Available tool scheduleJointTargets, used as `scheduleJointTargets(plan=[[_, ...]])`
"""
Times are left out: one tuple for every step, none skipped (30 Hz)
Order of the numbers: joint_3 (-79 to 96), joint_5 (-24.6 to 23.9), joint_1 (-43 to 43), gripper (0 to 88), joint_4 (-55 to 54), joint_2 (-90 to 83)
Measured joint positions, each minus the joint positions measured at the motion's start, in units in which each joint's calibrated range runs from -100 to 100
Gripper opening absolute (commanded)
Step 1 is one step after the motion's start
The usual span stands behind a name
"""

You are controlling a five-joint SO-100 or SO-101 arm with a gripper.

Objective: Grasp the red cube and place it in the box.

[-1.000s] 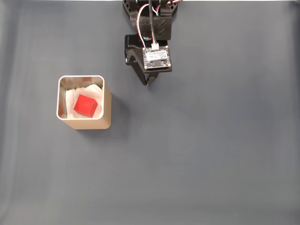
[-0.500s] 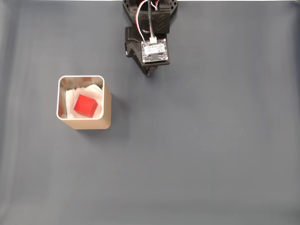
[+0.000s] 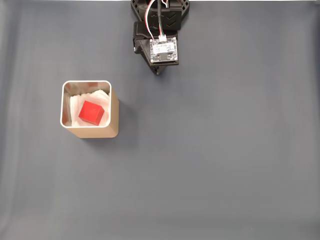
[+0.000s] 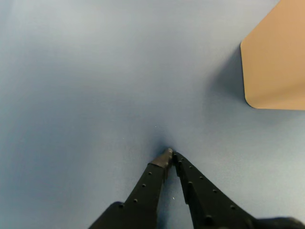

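**Resting cube, folded arm**

Sitting inside the box [image 3: 90, 110], the red cube [image 3: 91, 112] lies on crumpled white paper [image 3: 75, 104], a little tilted against the box's square outline in the fixed view. The box itself is tan with a thin pale rim and rounded corners, and it stands on the dark grey table cover [image 3: 210, 165] toward that view's left edge, about midway between the top and bottom edges. One corner of the cube points toward the lower right wall of the box; white paper shows around the cube on its upper and left sides.

Up at the top edge of the table cover, near the middle, the black arm [image 3: 159, 20] is drawn in close to its base. A small circuit board [image 3: 164, 50] with a white connector and red, white and black wires [image 3: 154, 15] faces up from the wrist. The gripper [image 4: 170, 153] is well apart from the box. In the wrist view its two black fingers [image 4: 147, 191] meet at the tips, clenched on nothing, just above the bare blue-grey cover. A tan side of the box shows at that view's upper right corner, with a soft shadow beside it.
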Motion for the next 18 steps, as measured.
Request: scheduleJointTargets(plan=[[0.00,0.00,-0.08,0.1,0.41,0.00],[0.00,-0.34,-0.38,0.1,0.73,0.00],[0.00,-0.29,-0.53,0.5,1.06,-0.09],[0.00,-0.29,-0.60,0.6,1.22,-0.18],[0.00,-0.29,-0.75,0.7,1.46,-0.18],[0.00,-0.29,-0.83,0.7,1.62,-0.09],[0.00,-0.39,-0.83,0.7,1.71,-0.09],[0.00,-0.68,-0.83,0.7,1.71,-0.09],[0.00,-0.78,-0.83,0.7,1.71,-0.09],[0.00,-1.17,-0.83,0.7,1.71,-0.09],[0.00,-1.47,-0.83,0.7,1.71,-0.09],[0.00,-1.61,-0.83,0.7,1.71,-0.09],[0.00,-1.66,-0.83,0.7,1.71,-0.09],[0.00,-1.76,-0.83,0.7,1.71,-0.09],[0.00,-1.81,-0.83,0.7,1.71,-0.09],[0.00,-1.86,-0.83,0.7,1.71,-0.09],[0.00,-1.90,-0.83,0.7,1.71,-0.09],[0.00,-1.90,-0.83,0.7,1.71,-0.09]])
